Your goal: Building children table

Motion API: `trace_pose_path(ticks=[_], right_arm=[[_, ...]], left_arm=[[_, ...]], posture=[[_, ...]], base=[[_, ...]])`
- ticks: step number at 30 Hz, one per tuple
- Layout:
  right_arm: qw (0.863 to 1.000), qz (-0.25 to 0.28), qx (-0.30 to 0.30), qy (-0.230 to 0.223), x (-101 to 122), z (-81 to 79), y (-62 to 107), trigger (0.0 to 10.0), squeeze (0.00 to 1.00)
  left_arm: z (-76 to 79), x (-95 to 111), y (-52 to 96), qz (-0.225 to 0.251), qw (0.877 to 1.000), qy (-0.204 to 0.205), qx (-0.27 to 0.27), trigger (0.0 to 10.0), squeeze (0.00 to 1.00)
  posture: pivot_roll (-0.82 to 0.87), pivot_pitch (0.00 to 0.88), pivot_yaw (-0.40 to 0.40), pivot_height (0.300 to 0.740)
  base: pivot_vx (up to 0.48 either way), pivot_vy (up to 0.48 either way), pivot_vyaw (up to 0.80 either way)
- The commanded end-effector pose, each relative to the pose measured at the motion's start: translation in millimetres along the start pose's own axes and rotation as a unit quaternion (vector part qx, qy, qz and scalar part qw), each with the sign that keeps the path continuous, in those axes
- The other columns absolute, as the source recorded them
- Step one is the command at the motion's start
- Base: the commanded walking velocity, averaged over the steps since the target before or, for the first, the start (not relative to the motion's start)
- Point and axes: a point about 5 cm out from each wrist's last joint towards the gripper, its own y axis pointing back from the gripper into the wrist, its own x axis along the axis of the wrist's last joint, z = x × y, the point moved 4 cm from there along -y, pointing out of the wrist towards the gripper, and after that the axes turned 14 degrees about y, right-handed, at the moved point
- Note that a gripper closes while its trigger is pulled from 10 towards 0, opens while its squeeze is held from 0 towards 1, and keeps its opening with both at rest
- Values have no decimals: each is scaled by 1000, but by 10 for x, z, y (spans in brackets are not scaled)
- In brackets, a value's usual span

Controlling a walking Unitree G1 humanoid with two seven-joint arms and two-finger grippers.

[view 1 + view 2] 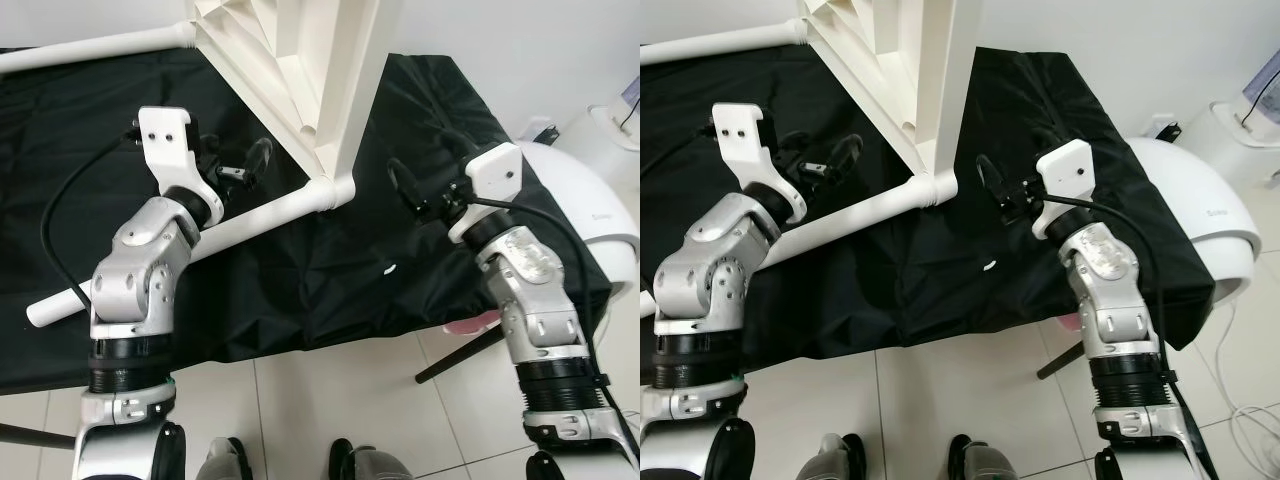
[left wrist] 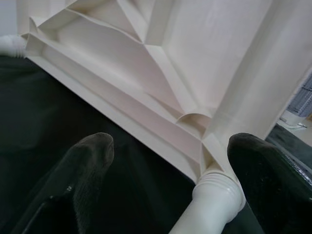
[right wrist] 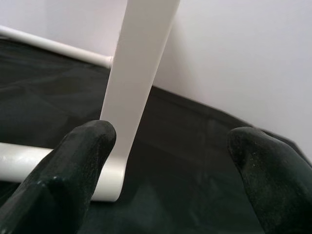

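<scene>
Both grippers hang spread and empty; my left gripper (image 1: 243, 168) sits nearer the table leg (image 1: 200, 244), which slants toward the tabletop (image 1: 290, 60) corner beyond it.

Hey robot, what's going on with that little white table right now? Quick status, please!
Left gripper open, hovering by the near table leg. Right gripper open, holding nothing, just off the tabletop corner. Tabletop stands on edge on the black cloth, two legs fitted. Nothing in the way.
</scene>
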Motion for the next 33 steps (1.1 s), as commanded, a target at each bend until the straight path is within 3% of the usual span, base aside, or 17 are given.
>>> trace_pose_path(ticks=[1, 4, 7, 10, 16, 18, 19, 22, 27, 30, 33], right_arm=[[1000, -27, -9, -9, -127, 3, 41, 10000, 0], [998, -59, -13, -20, -271, -115, 41, 10000, 0], [994, -85, -23, -60, -377, -259, 64, 10000, 0], [993, -92, -26, -73, -412, -303, 70, 10000, 0], [993, -92, -33, -65, -461, -307, 53, 10000, 0], [993, -91, -48, -64, -478, -265, 30, 10000, 0], [993, -91, -48, -64, -478, -265, 30, 10000, 0], [993, -79, -59, -71, -467, -253, 16, 10000, 0], [993, -68, -63, -70, -436, -249, 18, 10000, 0], [995, -53, -63, -62, -396, -264, 38, 10000, 0], [995, -54, -68, -58, -414, -276, 55, 10000, 0]], left_arm=[[68, -73, 19, -11, 1000, 6, -5, 10000, 0], [85, -201, 93, -19, 1000, 16, 12, 10000, 0], [-72, -356, 194, -20, 997, 13, 76, 10000, 0], [-161, -394, 228, -22, 994, 17, 105, 10000, 0], [-267, -387, 271, -19, 989, 3, 146, 10000, 0], [-330, -344, 300, -6, 986, -37, 165, 10000, 0], [-330, -344, 300, -6, 986, -37, 165, 10000, 0], [-476, -324, 378, 18, 977, -46, 205, 10000, 0], [-494, -319, 420, 24, 978, -34, 206, 10000, 0], [-522, -314, 463, 38, 976, -60, 207, 10000, 0], [-511, -340, 441, 42, 975, -62, 209, 10000, 0]], posture=[[-16, 245, -124, 740], [0, 229, -100, 740], [14, 211, -82, 740], [20, 196, -73, 740], [26, 165, -67, 740], [22, 149, -63, 740], [22, 149, -63, 740], [13, 122, -54, 740], [8, 110, -54, 740], [-6, 125, -48, 740], [-18, 128, -43, 740]], base=[[0, 0, 0], [0, 0, 0], [0, 0, 0], [0, 0, 0], [0, 0, 0], [0, 0, 0], [0, 0, 0], [0, 0, 0], [0, 0, 0], [0, 0, 0], [0, 0, 0]])
